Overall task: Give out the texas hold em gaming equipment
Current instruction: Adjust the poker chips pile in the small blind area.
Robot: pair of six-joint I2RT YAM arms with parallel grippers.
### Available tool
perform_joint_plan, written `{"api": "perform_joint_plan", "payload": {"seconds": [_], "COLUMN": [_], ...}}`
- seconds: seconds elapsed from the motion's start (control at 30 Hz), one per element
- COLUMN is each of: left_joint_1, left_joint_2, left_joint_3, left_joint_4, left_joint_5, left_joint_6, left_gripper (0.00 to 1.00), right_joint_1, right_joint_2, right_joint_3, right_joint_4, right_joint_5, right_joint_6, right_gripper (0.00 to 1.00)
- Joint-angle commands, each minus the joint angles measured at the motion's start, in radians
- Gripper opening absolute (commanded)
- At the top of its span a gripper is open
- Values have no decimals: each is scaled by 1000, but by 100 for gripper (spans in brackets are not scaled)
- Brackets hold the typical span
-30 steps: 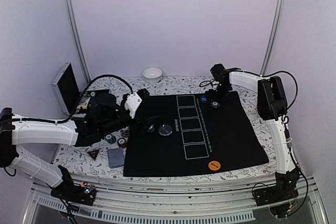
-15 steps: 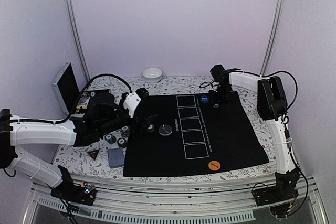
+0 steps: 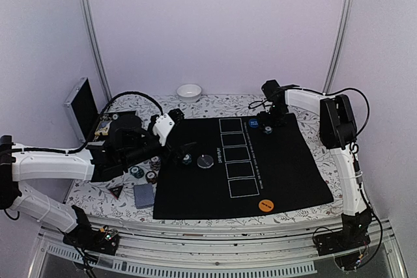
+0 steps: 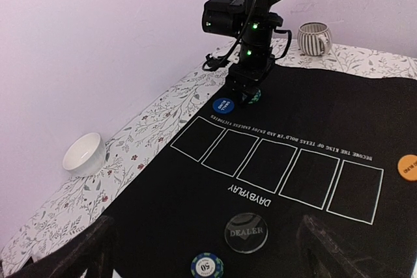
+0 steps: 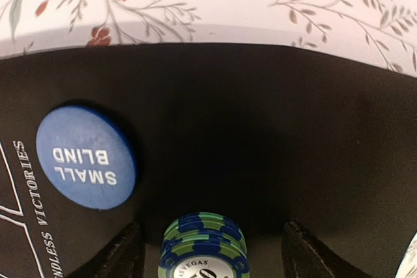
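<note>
revealing stacked green chips (image 5: 203,245) beside blue disc (image 5: 85,157), right wrist only

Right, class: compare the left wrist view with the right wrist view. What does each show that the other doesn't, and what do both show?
Left wrist only: the white bowl, striped mug, DEALER disc and orange disc. Right wrist only: the green-blue chips are clearly a stack. Both: the blue SMALL BLIND disc, those chips and the black mat.
</note>
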Motion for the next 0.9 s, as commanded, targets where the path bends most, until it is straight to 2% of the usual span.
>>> {"api": "perform_joint_plan", "payload": {"seconds": [0.0, 0.2, 0.37, 0.5, 0.63, 0.87], "left_joint_1": [10, 10, 10, 9, 11, 12], "left_joint_2": [-20, -27, -24, -24, -20, -19], "left_joint_3": [21, 17, 16, 17, 18, 17], "left_joint_4": [-21, -22, -20, -18, -18, -18], "left_joint_5": [-9, -19, -18, -18, -20, -23], "left_joint_6": [2, 4, 8, 9, 13, 14], "left_gripper": [98, 98, 98, 98, 98, 98], "right_joint_1": [-3, -3, -1, 5, 6, 4], "right_joint_2": [-23, -88, -163, -201, -203, -171], "right_joint_3": [5, -63, -151, -214, -239, -223], "right_joint_4": [-3, -25, -33, -20, -29, -12], "right_joint_5": [0, -18, -19, -40, -52, -70], "right_joint_6": [-4, 0, 13, 21, 21, 19], "right_gripper": [81, 81, 77, 69, 51, 11]}}
